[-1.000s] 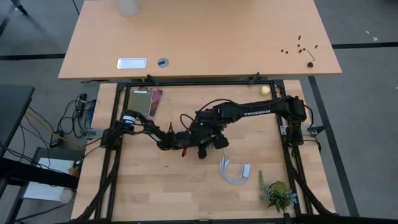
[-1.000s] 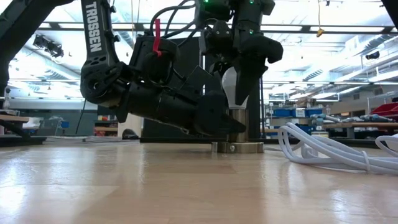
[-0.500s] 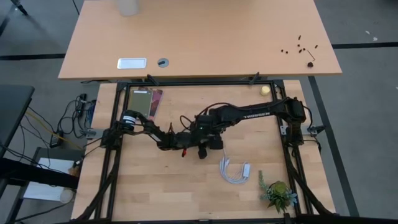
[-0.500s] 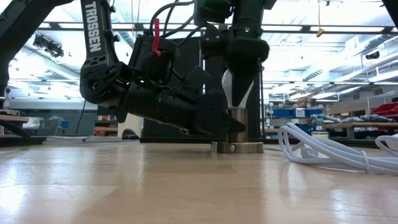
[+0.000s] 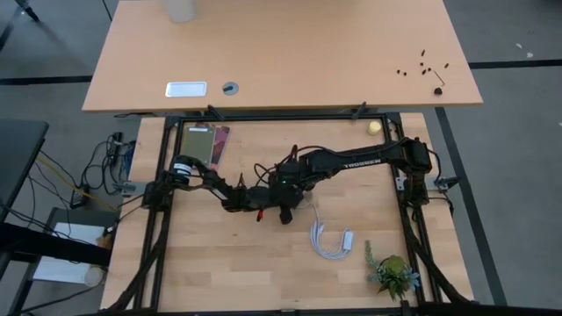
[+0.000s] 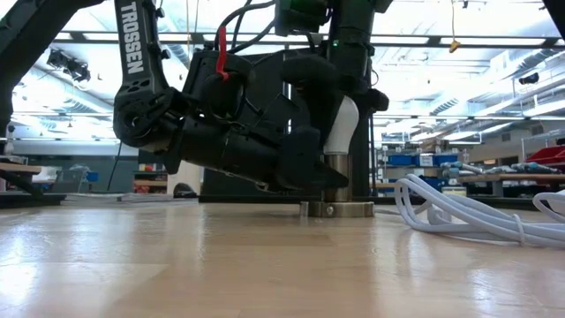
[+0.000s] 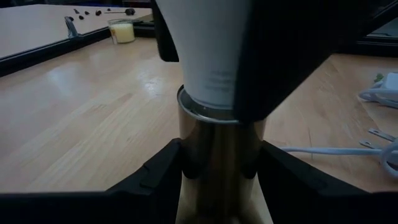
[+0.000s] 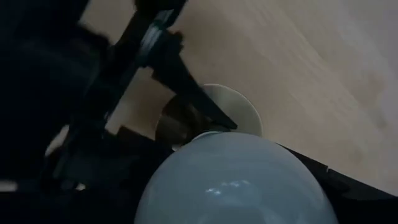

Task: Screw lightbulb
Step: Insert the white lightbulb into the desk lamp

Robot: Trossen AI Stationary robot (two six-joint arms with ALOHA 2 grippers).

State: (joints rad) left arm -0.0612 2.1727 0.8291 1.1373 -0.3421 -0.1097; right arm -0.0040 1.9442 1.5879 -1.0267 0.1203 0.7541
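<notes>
Where the two arms meet mid-tabletop (image 5: 219, 254), the bulb (image 6: 342, 125) stands upright in a metal socket (image 6: 336, 181), its neck seated in the socket's rim. The left claw (image 7: 217, 165) is clenched around the socket from the side. The right claw (image 6: 335, 106) reaches down from above and grasps the bulb. A coiled white cable (image 5: 331, 242) lies nearby.

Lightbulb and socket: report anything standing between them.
Nothing visible does. The lightbulb already sits in the mouth of the metal socket. The left gripper clasps the socket from both sides; the right gripper is on the bulb from above.
</notes>
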